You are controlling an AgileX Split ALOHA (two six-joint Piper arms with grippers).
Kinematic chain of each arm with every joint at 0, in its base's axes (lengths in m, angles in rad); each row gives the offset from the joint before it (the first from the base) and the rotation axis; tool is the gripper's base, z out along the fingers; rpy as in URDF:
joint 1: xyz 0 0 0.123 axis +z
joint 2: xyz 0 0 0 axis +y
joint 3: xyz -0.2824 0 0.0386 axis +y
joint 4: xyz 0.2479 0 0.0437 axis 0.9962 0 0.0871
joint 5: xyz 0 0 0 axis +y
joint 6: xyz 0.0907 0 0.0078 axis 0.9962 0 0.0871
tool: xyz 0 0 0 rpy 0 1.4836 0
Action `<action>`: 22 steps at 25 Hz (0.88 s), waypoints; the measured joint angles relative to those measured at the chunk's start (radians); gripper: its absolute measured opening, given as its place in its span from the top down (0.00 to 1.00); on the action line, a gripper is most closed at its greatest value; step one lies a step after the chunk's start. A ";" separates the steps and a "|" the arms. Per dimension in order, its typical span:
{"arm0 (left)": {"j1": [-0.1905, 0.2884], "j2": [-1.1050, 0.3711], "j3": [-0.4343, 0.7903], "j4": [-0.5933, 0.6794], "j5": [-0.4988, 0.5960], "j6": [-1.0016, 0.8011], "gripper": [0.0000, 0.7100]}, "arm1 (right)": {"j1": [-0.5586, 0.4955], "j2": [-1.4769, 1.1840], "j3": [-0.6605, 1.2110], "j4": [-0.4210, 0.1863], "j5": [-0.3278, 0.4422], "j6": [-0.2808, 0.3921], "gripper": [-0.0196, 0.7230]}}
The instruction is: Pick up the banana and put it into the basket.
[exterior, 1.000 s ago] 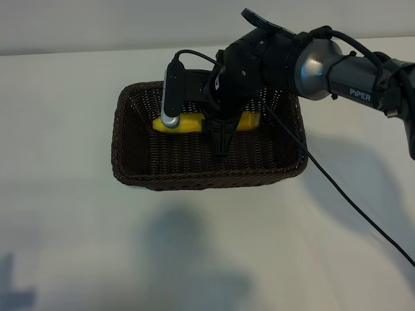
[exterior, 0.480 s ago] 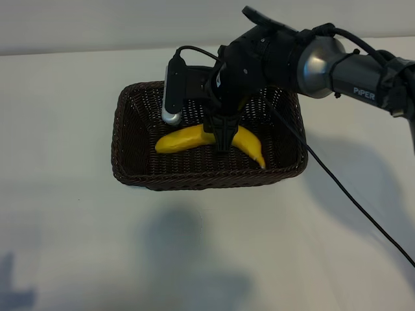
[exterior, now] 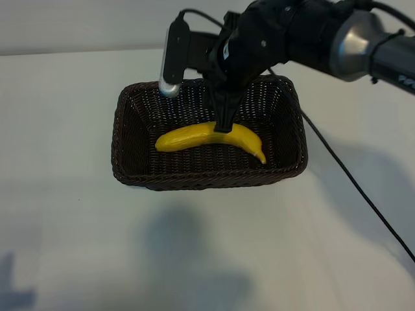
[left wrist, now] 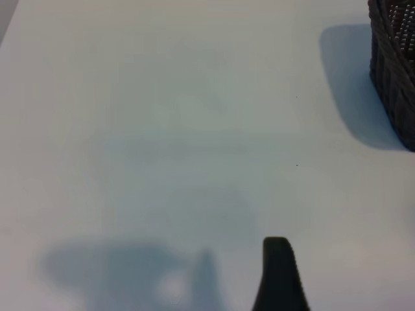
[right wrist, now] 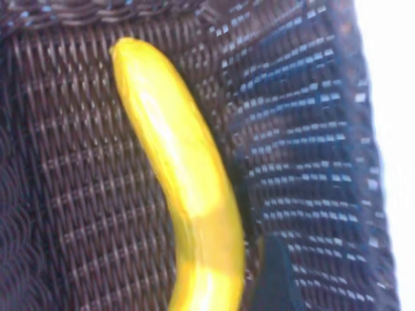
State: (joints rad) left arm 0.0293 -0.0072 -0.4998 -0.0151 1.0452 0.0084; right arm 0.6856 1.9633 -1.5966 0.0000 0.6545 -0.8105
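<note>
One banana (exterior: 209, 137), one basket (exterior: 130, 170), and the fruit is home: it lies flat on the woven floor, its curve running from about nine o'clock toward the stem tip near four o'clock, its middle close to the back wall. Right gripper (exterior: 224, 120) hangs just above the banana's middle, jaws spread and pinching nothing; from the wrist view the yellow skin sits free on the wicker, a dark fingertip beside it. Left gripper (left wrist: 277, 275) is parked well off at the basket's nine o'clock side over bare worktop (exterior: 71, 246), jaws spread and empty too. By my reading the job is essentially done; only clearing the right arm away remains.
</note>
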 joint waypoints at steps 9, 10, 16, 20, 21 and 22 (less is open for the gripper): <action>0.000 0.000 0.000 0.000 0.000 -0.001 0.25 | -0.014 -0.072 0.000 -0.013 0.005 0.110 0.25; 0.000 0.000 0.000 0.000 0.000 -0.001 0.25 | -0.021 -0.074 0.000 -0.014 0.005 0.127 0.25; 0.000 0.000 0.000 0.000 0.000 -0.001 0.25 | -0.117 -0.076 0.000 -0.032 0.033 0.251 0.25; 0.000 0.000 0.000 0.000 0.000 -0.001 0.25 | -0.194 -0.082 0.000 -0.033 0.066 0.345 0.25; 0.000 0.000 0.000 0.000 0.000 -0.001 0.25 | -0.214 -0.083 0.000 -0.033 0.076 0.368 0.25; 0.000 0.000 0.000 0.000 0.000 -0.001 0.25 | -0.234 -0.083 0.000 -0.034 0.084 0.386 0.25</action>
State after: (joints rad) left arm 0.0293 -0.0072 -0.4998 -0.0151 1.0452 0.0074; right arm 0.4517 1.8803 -1.5966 -0.0336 0.7388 -0.4246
